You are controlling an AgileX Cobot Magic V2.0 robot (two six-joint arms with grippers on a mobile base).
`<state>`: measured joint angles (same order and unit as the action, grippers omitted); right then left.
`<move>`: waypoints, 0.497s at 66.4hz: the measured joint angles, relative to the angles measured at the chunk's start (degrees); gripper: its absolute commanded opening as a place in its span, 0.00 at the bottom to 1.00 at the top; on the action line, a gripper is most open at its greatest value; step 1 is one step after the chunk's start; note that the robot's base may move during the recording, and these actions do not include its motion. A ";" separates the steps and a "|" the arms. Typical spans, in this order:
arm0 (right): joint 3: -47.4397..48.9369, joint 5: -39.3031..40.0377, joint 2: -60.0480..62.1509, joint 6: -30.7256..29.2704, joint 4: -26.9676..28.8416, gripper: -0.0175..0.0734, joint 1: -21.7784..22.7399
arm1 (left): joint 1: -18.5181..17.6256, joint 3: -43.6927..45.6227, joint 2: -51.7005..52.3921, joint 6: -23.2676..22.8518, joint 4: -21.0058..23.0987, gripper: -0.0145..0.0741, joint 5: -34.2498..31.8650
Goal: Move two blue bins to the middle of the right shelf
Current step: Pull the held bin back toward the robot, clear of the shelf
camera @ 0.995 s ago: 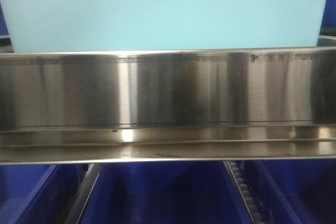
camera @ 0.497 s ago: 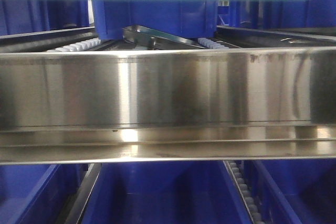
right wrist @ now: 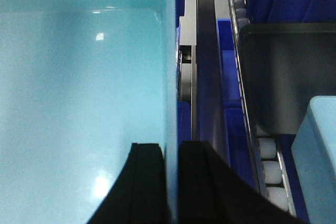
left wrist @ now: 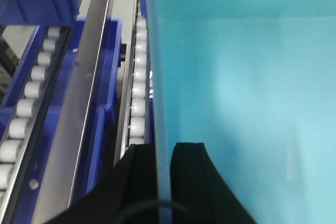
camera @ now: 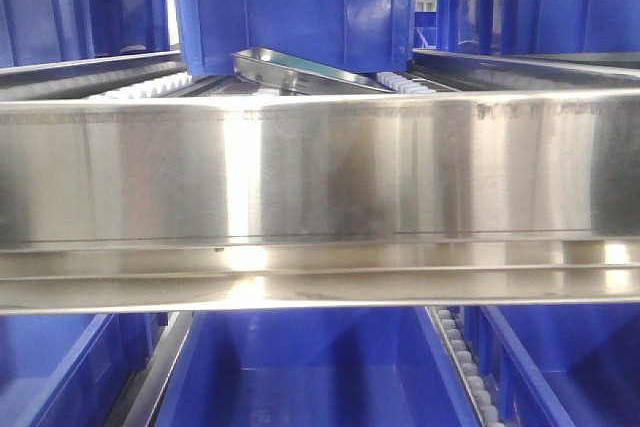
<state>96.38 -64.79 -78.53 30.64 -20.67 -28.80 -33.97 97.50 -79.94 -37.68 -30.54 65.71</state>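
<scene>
Up and out of the front view goes the bin [left wrist: 236,77]. A second ago its pale cyan wall filled the space above the steel rail [camera: 320,177]; now only dark blue crates [camera: 300,7] and a tilted steel tray [camera: 300,69] show there.

Both wrist views show the bin held between the arms. The left tool [left wrist: 163,153] is clamped on the top edge of its left wall, one finger inside and one outside. The right tool [right wrist: 172,153] pinches the right wall the same way. The shelf's rollers [left wrist: 137,93] run alongside below the left wall, so the bin seems to hang over a roller lane, not resting on it.

What shows of the inside is bare, so it is probably light. The wall is thin, smooth plastic with a gloss: stiff enough to lift by, but likely to bow or slide between flat pads if one side lags. Opposite rims are the sensible hold, kept level and moved together.

Another pale box [right wrist: 315,145] sits at the near right of the right wrist view. It may be the other bin; I cannot tell.
</scene>
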 measured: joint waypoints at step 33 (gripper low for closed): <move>0.10 0.11 0.00 0.33 -0.51 0.02 0.00 | 0.00 0.00 0.00 -0.11 -2.07 0.04 -2.12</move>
<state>96.48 -64.68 -78.53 30.98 -21.18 -28.80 -33.97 97.50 -79.94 -37.79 -32.61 63.60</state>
